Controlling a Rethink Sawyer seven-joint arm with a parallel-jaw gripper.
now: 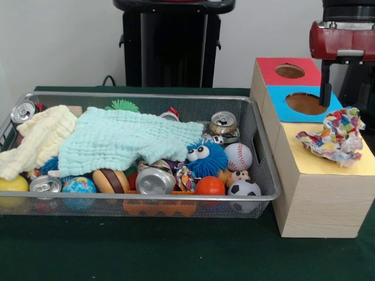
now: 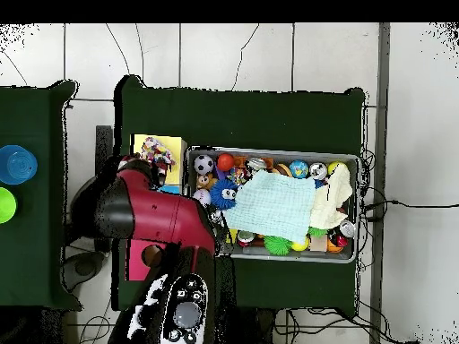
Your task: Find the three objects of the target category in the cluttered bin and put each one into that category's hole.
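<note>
No brand name or lettering can be read anywhere; the silver cans (image 1: 154, 180) show only their tops and the globe ball (image 1: 79, 186) shows only coloured patches.

The confetti-patterned wad (image 1: 334, 137) sits on the yellow top of the largest wooden box (image 1: 319, 202), covering the spot where that box's hole would be, so the hole itself is not visible. A dark finger (image 1: 326, 88) of the gripper (image 1: 334, 99) comes down to the wad's upper edge (the rest of the claw is hidden behind the red arm (image 1: 343, 38) and cut off at the frame's top), so I cannot tell whether it is wide, narrow or holding the wad. From overhead the arm covers most of the boxes and the claw cannot be made out.

In the bin (image 1: 140, 202), a knotted multicolour rope (image 1: 186, 177) lies between a can and the fuzzy blue ball (image 1: 206, 157). A pale blue cloth (image 1: 126, 140) and a cream cloth (image 1: 38, 140) blanket the middle and left, hiding what lies beneath. A 3rd multicoloured piece cannot be found. The blue-surround hole (image 1: 306, 103) and red-surround hole (image 1: 289, 71) are both uncovered.
</note>
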